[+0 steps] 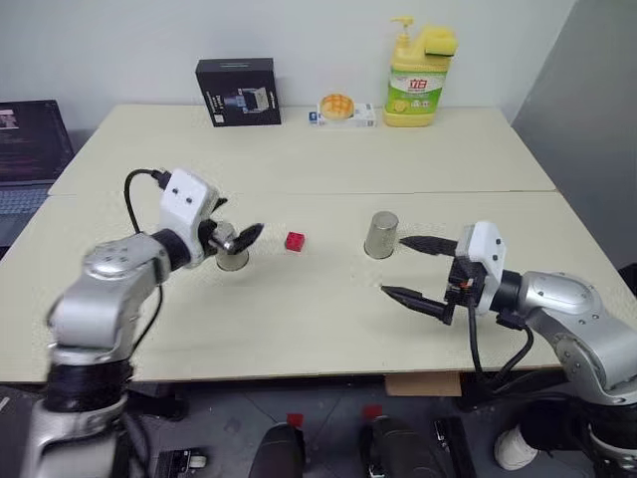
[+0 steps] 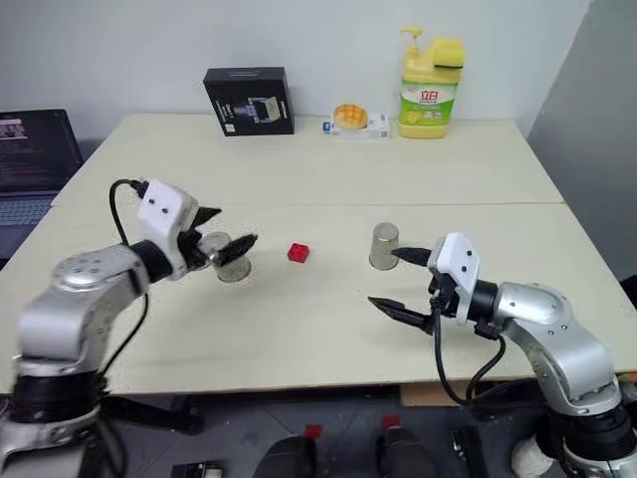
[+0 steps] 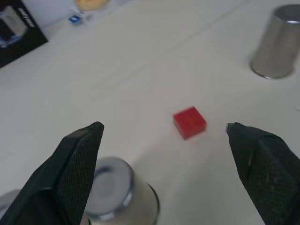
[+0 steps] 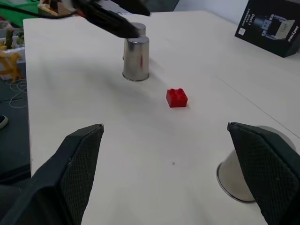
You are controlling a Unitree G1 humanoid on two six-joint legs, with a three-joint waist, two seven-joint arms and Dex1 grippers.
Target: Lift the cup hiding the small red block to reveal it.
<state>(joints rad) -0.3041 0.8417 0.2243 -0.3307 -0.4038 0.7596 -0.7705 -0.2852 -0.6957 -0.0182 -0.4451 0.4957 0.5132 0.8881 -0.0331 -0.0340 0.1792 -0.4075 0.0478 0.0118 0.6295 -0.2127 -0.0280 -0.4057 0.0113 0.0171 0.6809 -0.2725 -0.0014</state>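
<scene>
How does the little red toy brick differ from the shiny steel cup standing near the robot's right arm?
The small red plastic brick is bright red and boxy with studs on top; the brushed-steel cup is silver-grey, round and tapered. The brick is clearly lower than the cup. The brick lies in the open between the two arms, while the cup stands upside down, rim on the table, close by the right pincer. Both rest on the pale tabletop, untouched.
</scene>
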